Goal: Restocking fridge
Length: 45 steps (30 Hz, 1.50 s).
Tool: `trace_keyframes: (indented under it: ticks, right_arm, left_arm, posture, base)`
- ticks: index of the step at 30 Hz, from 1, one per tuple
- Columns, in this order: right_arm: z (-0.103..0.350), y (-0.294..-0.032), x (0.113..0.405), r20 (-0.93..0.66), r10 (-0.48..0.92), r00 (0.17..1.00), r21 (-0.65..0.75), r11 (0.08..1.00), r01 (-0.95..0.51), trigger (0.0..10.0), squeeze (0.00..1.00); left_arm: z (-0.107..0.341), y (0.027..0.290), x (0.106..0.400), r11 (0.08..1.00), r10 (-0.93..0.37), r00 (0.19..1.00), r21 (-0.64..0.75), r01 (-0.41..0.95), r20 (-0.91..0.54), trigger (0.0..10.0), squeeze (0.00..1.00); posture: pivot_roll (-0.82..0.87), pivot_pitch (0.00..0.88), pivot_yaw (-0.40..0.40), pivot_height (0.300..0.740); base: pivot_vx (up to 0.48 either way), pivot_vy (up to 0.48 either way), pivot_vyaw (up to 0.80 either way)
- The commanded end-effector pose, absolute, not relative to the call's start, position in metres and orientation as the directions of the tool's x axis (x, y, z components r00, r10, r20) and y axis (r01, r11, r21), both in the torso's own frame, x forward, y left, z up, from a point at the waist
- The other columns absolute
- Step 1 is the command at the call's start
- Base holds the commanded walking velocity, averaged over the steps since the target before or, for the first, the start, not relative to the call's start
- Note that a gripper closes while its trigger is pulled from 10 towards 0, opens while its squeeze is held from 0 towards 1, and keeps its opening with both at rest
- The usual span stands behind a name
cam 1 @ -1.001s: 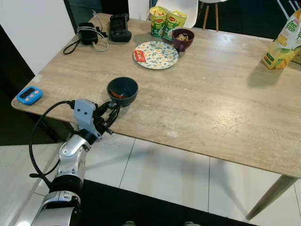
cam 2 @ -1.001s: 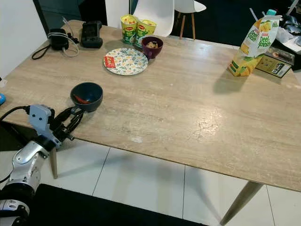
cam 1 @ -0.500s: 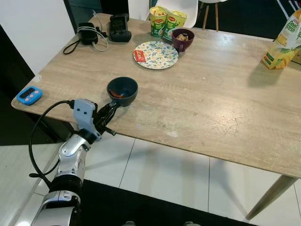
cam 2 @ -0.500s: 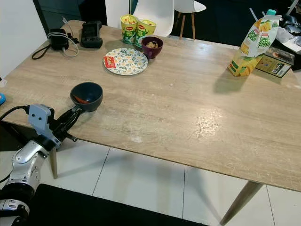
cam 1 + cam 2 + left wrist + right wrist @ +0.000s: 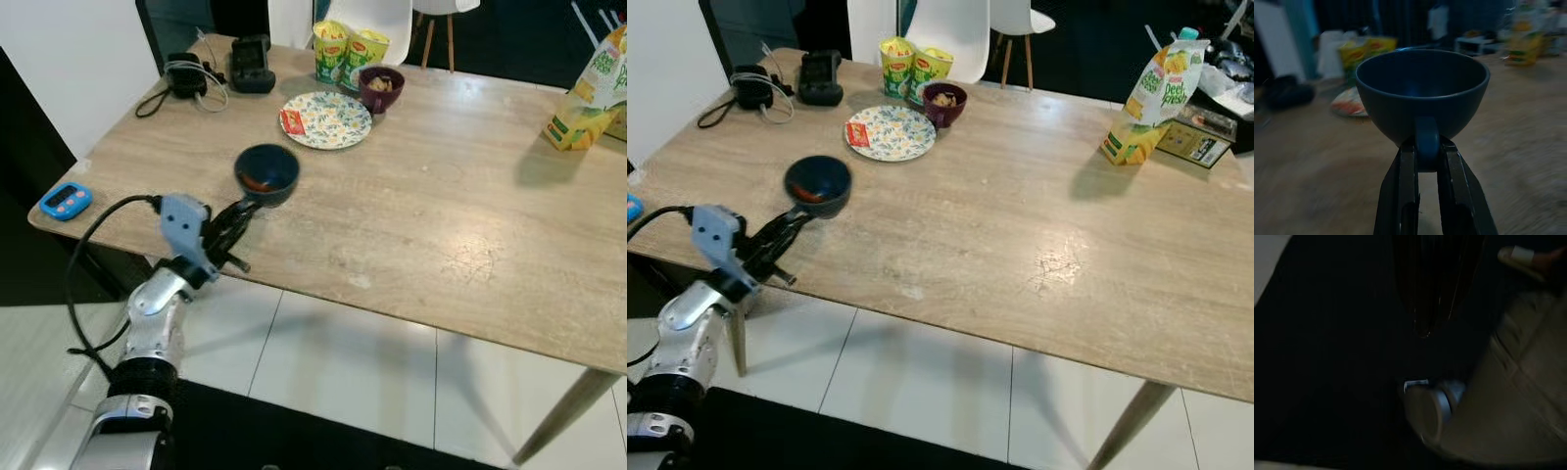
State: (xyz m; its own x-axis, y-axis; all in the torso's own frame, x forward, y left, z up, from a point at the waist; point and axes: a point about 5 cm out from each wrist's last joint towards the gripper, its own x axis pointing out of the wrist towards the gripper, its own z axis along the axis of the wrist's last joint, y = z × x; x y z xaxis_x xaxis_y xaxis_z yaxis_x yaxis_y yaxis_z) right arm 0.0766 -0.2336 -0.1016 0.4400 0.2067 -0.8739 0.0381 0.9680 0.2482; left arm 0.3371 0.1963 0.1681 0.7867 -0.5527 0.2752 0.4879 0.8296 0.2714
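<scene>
A dark blue bowl [image 5: 266,174] with a short handle is over the wooden table [image 5: 441,225] near its front left edge, with something reddish inside. My left gripper [image 5: 244,209] reaches in from the table's edge and is shut on that handle. In the left wrist view the two black fingers [image 5: 1406,186] clamp the handle right under the bowl [image 5: 1422,93]. I cannot tell whether the bowl touches the tabletop. My right arm hangs idle; its wrist view is very dark.
A patterned plate [image 5: 328,119], a purple bowl [image 5: 380,86] and two noodle cups [image 5: 348,51] stand behind the blue bowl. A juice carton [image 5: 1151,98] is at the far right. A blue timer [image 5: 65,200], cables [image 5: 186,76] and a black device [image 5: 253,64] lie left.
The left gripper's fingers closed on the bowl's handle. Bowl and gripper have since moved away from the table's near edge, toward the plate. The camera shifted slightly.
</scene>
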Motion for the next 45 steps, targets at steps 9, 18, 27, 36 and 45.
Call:
trace_keyframes:
  ticks: [9,18,27,36,45]
  right_arm:
    - [-0.103,-0.234,0.087,-0.893,0.148,0.424,0.207,0.974,0.096,10.0,0.00]
    - [-0.104,-0.232,0.096,-0.910,0.086,0.406,0.148,0.981,0.123,10.0,0.00]
    - [-0.102,-0.236,0.105,-0.915,0.019,0.403,0.086,0.985,0.148,10.0,0.00]
    - [-0.102,-0.234,0.110,-0.915,-0.005,0.402,0.068,0.983,0.168,10.0,0.00]
    - [-0.101,-0.239,0.111,-0.914,-0.027,0.405,0.055,0.980,0.189,10.0,0.00]
  left_arm:
    - [0.161,0.139,0.321,0.703,-0.711,0.652,0.298,0.646,0.262,10.0,0.00]
    - [0.135,0.087,0.290,0.622,-0.780,0.584,0.176,0.763,0.225,10.0,0.00]
    - [0.117,0.069,0.274,0.620,-0.783,0.596,0.143,0.772,0.178,10.0,0.00]
    - [0.114,0.070,0.278,0.631,-0.775,0.611,0.169,0.757,0.159,0.0,0.00]
    - [0.118,0.075,0.283,0.683,-0.728,0.661,0.124,0.719,0.180,10.0,0.00]
  posture:
    - [0.02,0.000,-0.060,0.740]
    - [0.05,0.000,-0.064,0.740]
    - [0.05,0.000,-0.056,0.740]
    - [0.05,0.000,-0.054,0.740]
    - [0.05,0.000,-0.044,0.740]
  base:
    - [0.000,0.000,0.00]
    - [0.000,0.000,0.00]
    - [0.000,0.000,0.00]
    - [0.000,0.000,0.00]
    - [0.000,0.000,0.00]
